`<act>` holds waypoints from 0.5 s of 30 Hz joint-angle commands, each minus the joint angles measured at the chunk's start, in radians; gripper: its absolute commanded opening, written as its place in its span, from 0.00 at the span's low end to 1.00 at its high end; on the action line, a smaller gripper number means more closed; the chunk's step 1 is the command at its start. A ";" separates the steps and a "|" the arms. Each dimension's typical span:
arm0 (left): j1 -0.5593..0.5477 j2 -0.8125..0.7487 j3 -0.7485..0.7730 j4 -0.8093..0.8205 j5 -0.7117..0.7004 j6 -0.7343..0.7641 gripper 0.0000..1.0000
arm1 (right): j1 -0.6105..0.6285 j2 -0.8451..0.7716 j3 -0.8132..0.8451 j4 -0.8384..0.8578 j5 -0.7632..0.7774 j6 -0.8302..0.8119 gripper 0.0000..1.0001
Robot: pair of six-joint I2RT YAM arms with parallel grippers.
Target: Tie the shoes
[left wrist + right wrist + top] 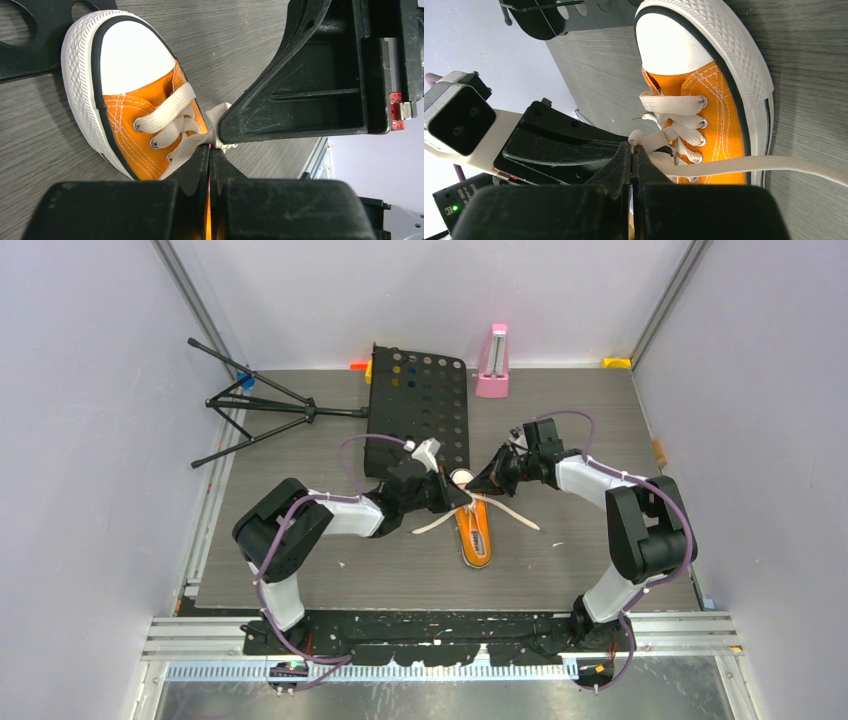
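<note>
Heel (478,558) toward the near edge, the sneaker (476,537) lies mid-desk (600,420). Its long axis runs away from the arms, and the toe cap (132,52) points far and slightly left. Over the forefoot, the left end effector (209,150) and right end effector (631,147) meet tip to tip, equally near. Each is pressed together, apparently pinching a strand of the laces (672,105).

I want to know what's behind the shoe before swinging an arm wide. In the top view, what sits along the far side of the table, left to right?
Black tripod → black perforated panel → pink metronome → small yellow piece at the far right corner.
</note>
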 commanded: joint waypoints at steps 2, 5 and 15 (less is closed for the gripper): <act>0.011 0.016 0.036 -0.058 -0.067 0.044 0.00 | -0.002 -0.012 0.035 0.021 -0.013 0.000 0.00; 0.001 0.027 0.061 -0.089 -0.052 0.068 0.00 | 0.000 -0.011 0.037 0.024 -0.014 -0.001 0.00; 0.003 -0.077 0.030 -0.156 -0.077 0.166 0.02 | 0.000 -0.031 0.038 0.010 0.008 -0.028 0.00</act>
